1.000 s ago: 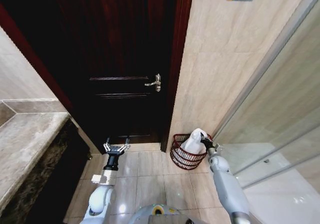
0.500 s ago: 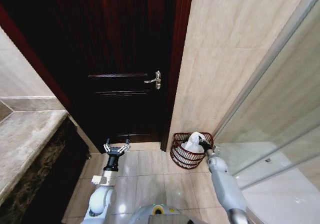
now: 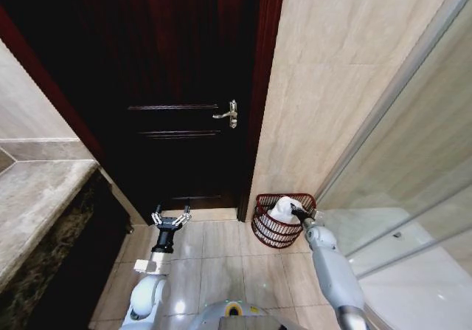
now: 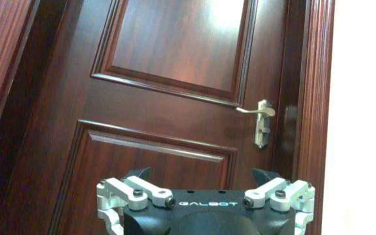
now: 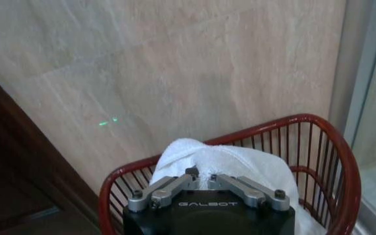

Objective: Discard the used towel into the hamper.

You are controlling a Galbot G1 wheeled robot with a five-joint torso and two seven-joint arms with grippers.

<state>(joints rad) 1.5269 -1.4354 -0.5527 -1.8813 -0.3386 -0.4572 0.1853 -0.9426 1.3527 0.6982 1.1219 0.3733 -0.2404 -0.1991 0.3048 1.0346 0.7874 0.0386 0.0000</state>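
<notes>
At far left, a mottled grey stone bench [image 3: 37, 197] ran along the bathroom wall beside a dark reddish-brown panelled wooden door [image 3: 177, 86] with a silver lever handle [image 3: 227, 114]. Before the door, the left end effector [image 3: 170, 217] hung low over the beige floor tiles [image 3: 221, 260], its fingers spread wide and empty, the arm idle. To the right of the door frame, the small round dark reddish-brown wire-ribbed hamper [image 3: 267, 230] stood on the floor against the beige marbled wall [image 3: 324, 86], near the glass shower partition [image 3: 413, 167]. The white crumpled towel [image 3: 281, 209] sat bunched inside the hamper, its top rising above the rim. The right end effector [image 3: 298, 211] was at the hamper's mouth, its fingers closed together on a fold of the towel. The task looked nearly finished, with the cloth already within the rim. Letting go cleanly would likely call for opening the fingers fully while low over the basket, then lifting straight up, so that no fold snags and drags the towel or tips the light hamper.
</notes>
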